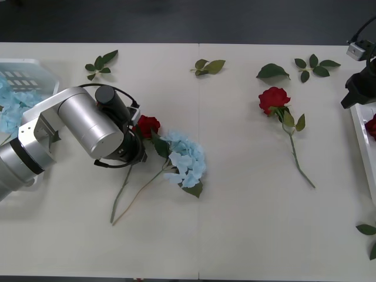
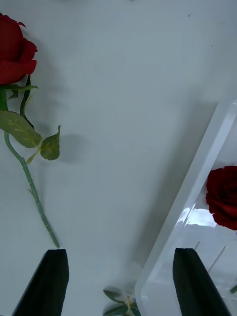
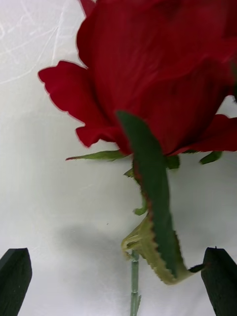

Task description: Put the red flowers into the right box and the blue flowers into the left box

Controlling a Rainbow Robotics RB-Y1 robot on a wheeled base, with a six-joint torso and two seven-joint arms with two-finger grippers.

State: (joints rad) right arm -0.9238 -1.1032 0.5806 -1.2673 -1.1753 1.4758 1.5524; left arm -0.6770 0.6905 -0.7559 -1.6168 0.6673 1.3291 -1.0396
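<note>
1. Black-fingered left pincer [image 3: 118, 284] spread wide, hovering low over the near rose [image 1: 147, 126] at about 9 o'clock from the desk [image 1: 247, 223] centre. Stem between the fingers, nothing gripped.
2. Risk of tangling: blue hydrangea [image 1: 187, 160] touching that rose at its 4 o'clock, leaves overlapping, stems running close together. Likely to drag the blue head along on lifting, then shed it off-course or into the wrong box.
3. Risk of a poor pinch: curled leaf [image 3: 153, 212] draped beside the stem, between the fingers. Could close on leaf rather than stem and let the bloom slip out.
4. Long haul ahead, by judgement: right box [image 1: 356, 129] at the 3 o'clock edge, well apart from this rose. Dangling stem liable to sweep the far rose [image 1: 274, 98] lying at 2 o'clock.
5. Right pincer [image 2: 118, 281] partly open and empty, poised over the right box's rim, with a boxed rose [image 2: 224, 197] inside. Ample margin there above the raised rim.
6. Left box [image 1: 35, 61] at 10 o'clock, holding blue flowers [image 1: 10, 111], close by the left arm's elbow. Scant room for swinging back.
7. Open room: bare desk from 5 to 7 o'clock and just right of the middle. Leaf sprigs [image 1: 101, 63] along the 12 o'clock edge, harmless if kept clear of.
</note>
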